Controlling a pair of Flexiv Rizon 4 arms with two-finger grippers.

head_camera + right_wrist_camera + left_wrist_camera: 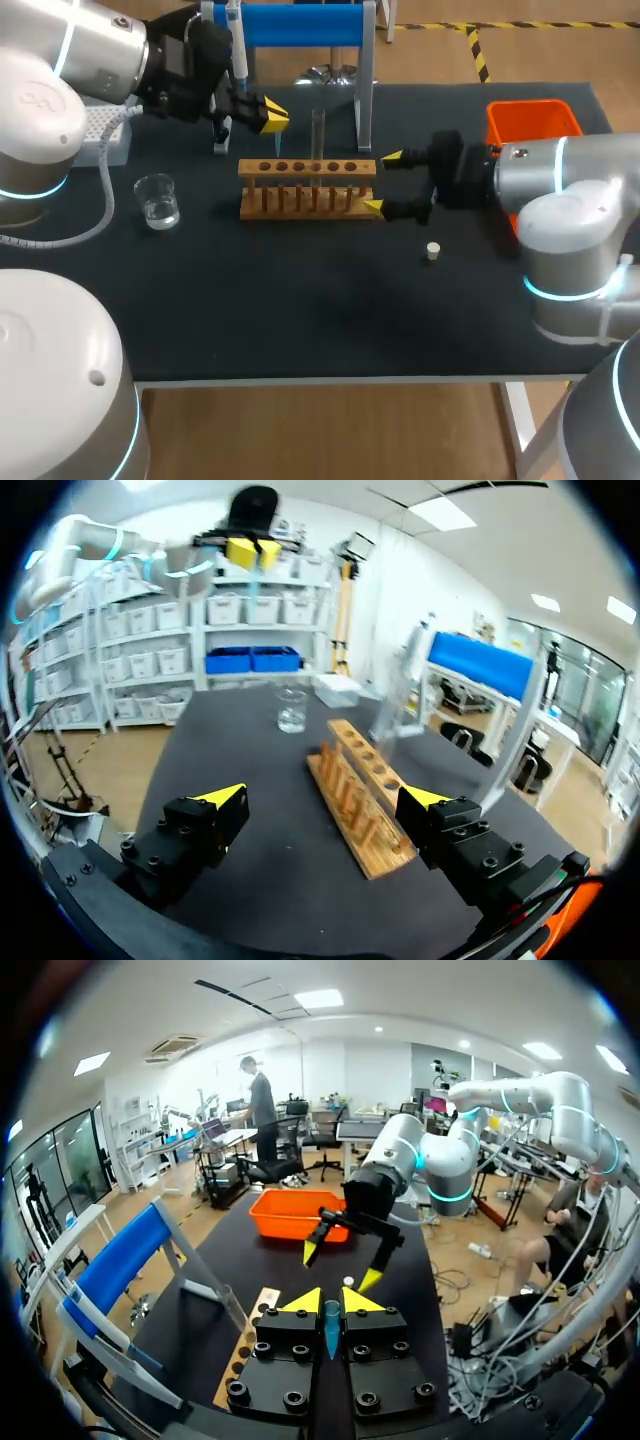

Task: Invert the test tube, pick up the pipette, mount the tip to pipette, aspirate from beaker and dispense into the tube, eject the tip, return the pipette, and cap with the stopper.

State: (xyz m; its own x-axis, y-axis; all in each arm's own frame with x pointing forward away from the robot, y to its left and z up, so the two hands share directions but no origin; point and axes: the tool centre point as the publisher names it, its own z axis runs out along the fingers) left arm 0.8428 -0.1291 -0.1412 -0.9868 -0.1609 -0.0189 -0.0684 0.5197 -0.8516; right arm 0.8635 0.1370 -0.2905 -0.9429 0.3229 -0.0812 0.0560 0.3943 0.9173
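Note:
My left gripper is shut on a pipette tip, behind the rack's left end. The pale blue tip shows between the left gripper's yellow fingertips. A clear test tube stands upright in the wooden rack. My right gripper is open at the rack's right end, one finger behind it and one in front. In the right wrist view the right gripper faces along the rack. The beaker holds clear liquid. A small white stopper lies on the mat.
An orange bin sits at the back right. A white tip box is at the far left, under my left arm. The blue pipette stand rises behind the rack. The black mat's front half is bare.

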